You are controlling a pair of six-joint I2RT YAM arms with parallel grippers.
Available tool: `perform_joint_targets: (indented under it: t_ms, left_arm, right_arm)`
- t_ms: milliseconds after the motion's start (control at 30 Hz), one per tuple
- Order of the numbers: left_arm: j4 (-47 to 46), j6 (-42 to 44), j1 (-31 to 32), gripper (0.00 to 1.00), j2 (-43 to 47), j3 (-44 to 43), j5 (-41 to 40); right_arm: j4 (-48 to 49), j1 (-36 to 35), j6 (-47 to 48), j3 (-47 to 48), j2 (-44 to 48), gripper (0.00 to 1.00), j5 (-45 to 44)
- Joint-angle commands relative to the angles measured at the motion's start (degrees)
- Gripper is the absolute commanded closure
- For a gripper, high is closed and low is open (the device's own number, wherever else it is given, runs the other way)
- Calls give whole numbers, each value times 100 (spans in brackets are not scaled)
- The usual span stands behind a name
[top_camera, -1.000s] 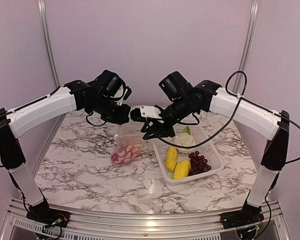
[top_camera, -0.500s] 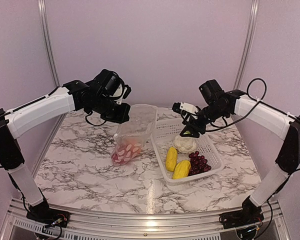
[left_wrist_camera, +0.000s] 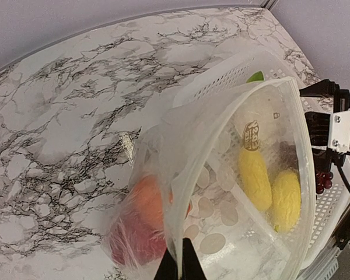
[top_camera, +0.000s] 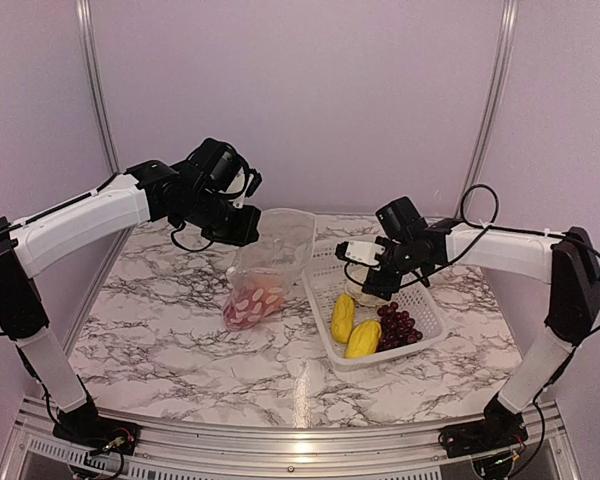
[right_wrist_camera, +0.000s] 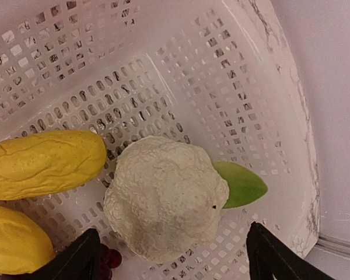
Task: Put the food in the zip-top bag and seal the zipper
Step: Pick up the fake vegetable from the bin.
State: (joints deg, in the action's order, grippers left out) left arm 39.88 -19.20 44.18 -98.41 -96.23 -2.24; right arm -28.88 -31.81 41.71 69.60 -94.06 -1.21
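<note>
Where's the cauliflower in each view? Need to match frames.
Top external: cauliflower at the white basket's far end, mostly hidden under the right gripper.
Left wrist: upper right, seen through the zip-top bag.
Right wrist: centre of frame.
Shared landmark: the yellow piece beside it.

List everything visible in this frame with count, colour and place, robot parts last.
zip-top bag: one, clear with white dots, held up by its mouth edge, left of the basket
red piece: one, red, low in the bag
orange piece: one, orange, in the bag against the red piece
basket: one, white perforated, on the table
cauliflower: one, white with a green leaf, in the basket
yellow pieces: two, yellow, side by side in the basket
grapes: one bunch, dark purple, in the basket
table: one, white marble with dark veins
left gripper: black, shut on the bag's edge
right gripper: black, open, over the cauliflower
</note>
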Motion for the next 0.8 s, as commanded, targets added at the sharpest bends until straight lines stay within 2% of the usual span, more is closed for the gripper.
perform_joint_targets:
  t_ms: [0, 100, 367, 633, 700, 767]
  left_arm:
    - [-28, -64, -24, 100, 189, 42, -113]
    - [-15, -49, -24, 100, 194, 34, -126]
    - [-6, -40, -39, 100, 148, 9, -124]
    - [-6, -60, -46, 100, 129, -20, -102]
    - [-4, -66, -46, 100, 129, -11, -114]
    - [-6, -73, -42, 100, 129, -3, -119]
  right_arm:
    - [804, -446, 139, -436, -178, 12, -1328]
    - [1047, -640, 126, -637, -234, 2, -1837]
    - [1579, -899, 211, -1053, -609, 1, -2580]
    - [2086, -905, 155, -1108, -1091, 1, -2961]
    - [2277, -901, 130, -1133, -1137, 6, -3160]
    - [2394, -900, 81, -1108, -1074, 18, -3292]
